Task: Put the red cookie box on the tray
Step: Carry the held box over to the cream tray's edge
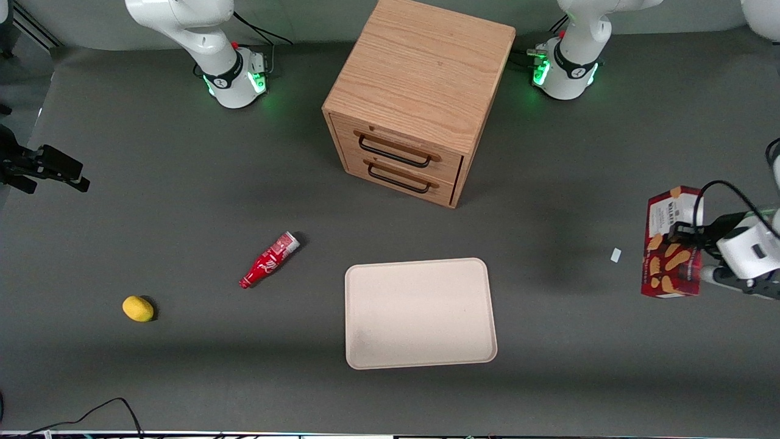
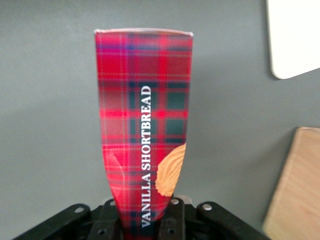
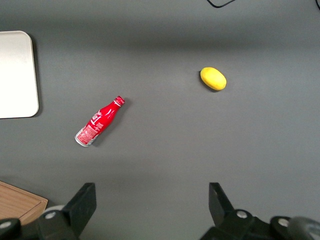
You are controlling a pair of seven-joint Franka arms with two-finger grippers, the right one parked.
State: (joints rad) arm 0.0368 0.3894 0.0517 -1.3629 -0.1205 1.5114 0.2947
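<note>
1. Front view: the gripper (image 1: pixel 694 259) is closed on the red cookie box (image 1: pixel 669 244), holding it above the tabletop (image 1: pixel 183 201) at the working arm's end, well apart from the tray (image 1: pixel 419 312). The box is held on its long side, white panel at the far end, cookie pictures facing the camera. The tray lies flat, nearer the camera than the wooden drawer cabinet (image 1: pixel 417 97), whose two handled drawers face the camera. A small white scrap (image 1: pixel 615 255) lies on the tabletop between the tray and the box. Toward the parked arm's end from the tray lie a small red bottle (image 1: pixel 269 260) on its side and, still more toward that end, a yellow lemon-like fruit (image 1: pixel 138 308).

2. Left wrist view: the gripper (image 2: pixel 145 220) pinches the tartan box (image 2: pixel 145 125), printed "VANILLA SHORTBREAD", near the middle of its length; the box hangs clear of the grey tabletop (image 2: pixel 45 125). A corner of the tray (image 2: pixel 295 35) and an edge of the cabinet (image 2: pixel 295 185) show beside it.

3. Right wrist view: the bottle (image 3: pixel 99 122) lies between the tray's corner (image 3: pixel 17 75) and the yellow fruit (image 3: pixel 213 78), touching neither.
</note>
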